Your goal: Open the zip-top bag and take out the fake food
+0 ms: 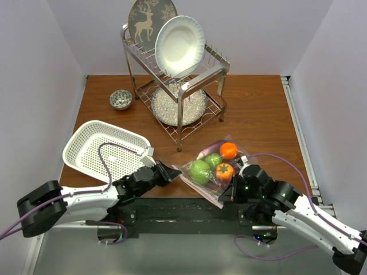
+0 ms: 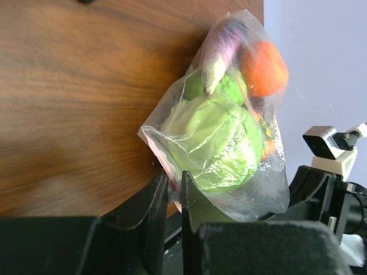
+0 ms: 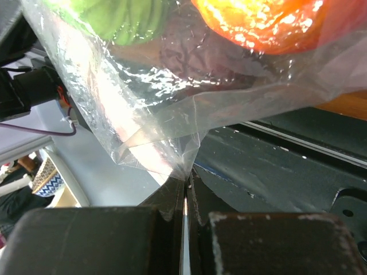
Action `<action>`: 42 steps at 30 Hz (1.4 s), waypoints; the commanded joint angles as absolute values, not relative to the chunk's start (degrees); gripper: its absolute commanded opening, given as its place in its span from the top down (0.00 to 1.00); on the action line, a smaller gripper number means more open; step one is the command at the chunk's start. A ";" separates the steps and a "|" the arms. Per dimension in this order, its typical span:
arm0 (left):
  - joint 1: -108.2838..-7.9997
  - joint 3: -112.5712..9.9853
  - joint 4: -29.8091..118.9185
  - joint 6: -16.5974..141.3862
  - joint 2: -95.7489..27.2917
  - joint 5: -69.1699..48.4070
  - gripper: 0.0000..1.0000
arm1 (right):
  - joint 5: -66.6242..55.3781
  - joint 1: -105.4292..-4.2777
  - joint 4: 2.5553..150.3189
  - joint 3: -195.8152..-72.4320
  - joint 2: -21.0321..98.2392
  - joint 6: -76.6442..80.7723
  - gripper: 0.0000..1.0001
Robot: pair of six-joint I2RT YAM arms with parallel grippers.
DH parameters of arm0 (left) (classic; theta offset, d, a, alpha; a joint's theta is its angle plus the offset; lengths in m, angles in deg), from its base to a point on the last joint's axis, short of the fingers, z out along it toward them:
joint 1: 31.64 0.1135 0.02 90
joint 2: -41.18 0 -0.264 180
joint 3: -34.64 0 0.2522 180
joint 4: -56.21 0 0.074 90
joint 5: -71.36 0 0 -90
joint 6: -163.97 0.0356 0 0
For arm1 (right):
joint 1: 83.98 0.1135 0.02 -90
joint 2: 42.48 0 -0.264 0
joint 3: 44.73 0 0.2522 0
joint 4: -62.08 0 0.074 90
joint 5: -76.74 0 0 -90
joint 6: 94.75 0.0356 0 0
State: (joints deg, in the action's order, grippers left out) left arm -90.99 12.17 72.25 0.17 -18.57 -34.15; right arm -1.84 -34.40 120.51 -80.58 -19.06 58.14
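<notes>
Left gripper (image 2: 174,186) clamps the bag (image 1: 221,184) at its 9 o'clock edge, right gripper (image 3: 184,197) at 5 o'clock; food (image 1: 200,171) all inside, none removed.

**A:** Cell layout?

**B:** Brown wood-grain tabletop (image 1: 258,114), boxed in by plain pale lilac walls (image 1: 246,34) at the back and both sides.

**A:** Furniture?

**B:** Two-tier chrome wire dish rack (image 1: 200,76), back centre. On the top tier a round white fluted plate (image 1: 179,46) leans upright, with a grey round plate with a deer print (image 1: 146,20) behind it. A speckled silvery plate (image 1: 166,106) lies flat on the lower tier.

**A:** Edges, light?

**B:** Silver metal rail (image 1: 298,137) along the right table edge, black strip (image 1: 183,209) across the near edge, grey floor (image 1: 189,252) below it. Light is even and soft.
</notes>
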 commanded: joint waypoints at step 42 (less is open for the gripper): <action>-89.56 -12.96 42.63 20.36 -14.11 -37.28 1.00 | -48.42 -1.54 125.15 -120.37 33.81 33.83 0.48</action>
